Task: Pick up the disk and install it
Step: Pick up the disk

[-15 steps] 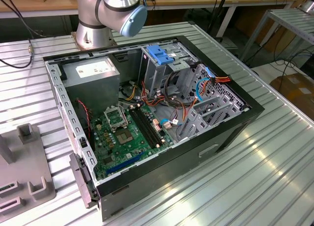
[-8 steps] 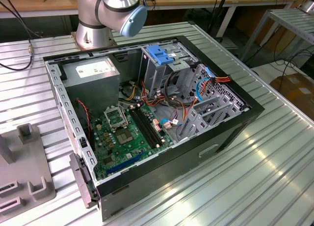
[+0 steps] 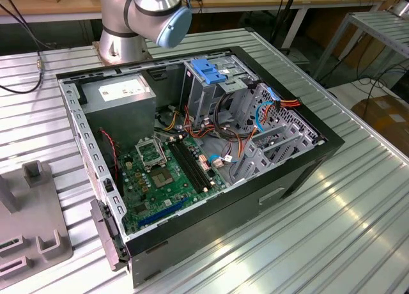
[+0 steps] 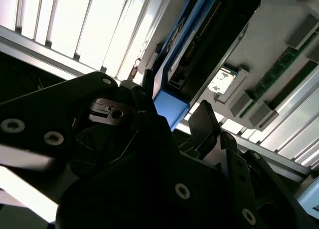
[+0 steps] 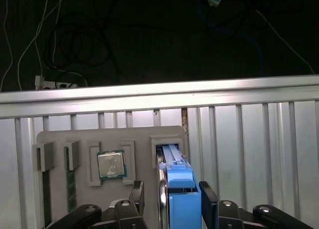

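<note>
The disk [image 5: 178,199] stands on edge in a slot of a grey fixture plate [image 5: 139,134], its blue plastic bracket [image 4: 172,107] facing the camera. My gripper [image 5: 172,193] hangs right over it, one black finger [image 5: 137,193] on each side of the disk. There is a gap between that finger and the disk's metal side, and the other finger [image 5: 207,193] is close against the blue bracket. The gripper looks open around the disk. The open computer case [image 3: 192,140] lies on the ribbed metal table, its drive cage [image 3: 214,89] topped by a blue latch.
On the fixture plate next to the disk sit a processor chip [image 5: 110,164] and memory sticks [image 5: 70,181]. The table's edge [image 5: 159,94] runs just beyond the plate, with cables on the floor past it. Inside the case are a grey power-supply box [image 3: 121,96], the motherboard [image 3: 163,172] and loose cables.
</note>
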